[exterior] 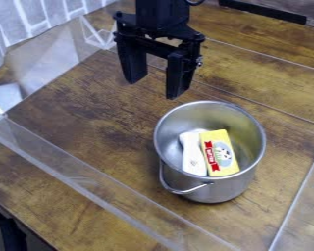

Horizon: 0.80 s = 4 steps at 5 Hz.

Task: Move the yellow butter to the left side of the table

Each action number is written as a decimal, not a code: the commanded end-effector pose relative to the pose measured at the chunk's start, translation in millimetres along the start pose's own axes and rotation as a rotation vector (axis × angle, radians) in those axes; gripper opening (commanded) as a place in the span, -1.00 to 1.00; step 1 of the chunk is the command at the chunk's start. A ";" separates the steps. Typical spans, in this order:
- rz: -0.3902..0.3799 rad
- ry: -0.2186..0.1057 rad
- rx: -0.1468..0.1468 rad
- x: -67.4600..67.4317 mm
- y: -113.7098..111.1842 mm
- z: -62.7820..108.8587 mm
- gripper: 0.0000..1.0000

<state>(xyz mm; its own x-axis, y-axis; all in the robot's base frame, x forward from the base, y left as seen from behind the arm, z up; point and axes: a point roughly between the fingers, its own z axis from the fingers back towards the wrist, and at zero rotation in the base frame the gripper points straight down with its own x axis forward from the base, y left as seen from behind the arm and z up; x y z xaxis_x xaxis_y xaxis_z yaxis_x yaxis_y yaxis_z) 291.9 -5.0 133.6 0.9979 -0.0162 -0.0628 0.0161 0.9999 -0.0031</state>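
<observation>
The yellow butter point(220, 152), a small flat packet with a red-and-white label, lies inside the round steel pot point(251, 172) at the right of the brown wooden table point(81, 127). It leans beside a white block point(191, 154) in the same pot. My black gripper point(157, 78) hangs open above the table, up and to the left of the pot, pointing down with nothing between its fingers.
Clear plastic sheet point(68, 167) runs along the table's left and front edges. The pot has a handle point(180, 186) at its front. A pale patterned surface point(16, 20) shows beyond the table's top left corner.
</observation>
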 end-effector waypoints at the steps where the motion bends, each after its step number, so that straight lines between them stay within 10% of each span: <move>1: 0.046 0.029 -0.005 -3.6 -3.1 -11.4 1.00; 4: 0.271 0.084 -0.024 -10.1 -16.3 -26.4 1.00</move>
<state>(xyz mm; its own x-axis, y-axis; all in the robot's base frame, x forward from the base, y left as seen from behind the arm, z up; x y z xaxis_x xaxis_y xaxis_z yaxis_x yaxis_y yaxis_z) 277.3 -18.1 100.4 0.9503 0.2573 -0.1753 -0.2594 0.9657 0.0113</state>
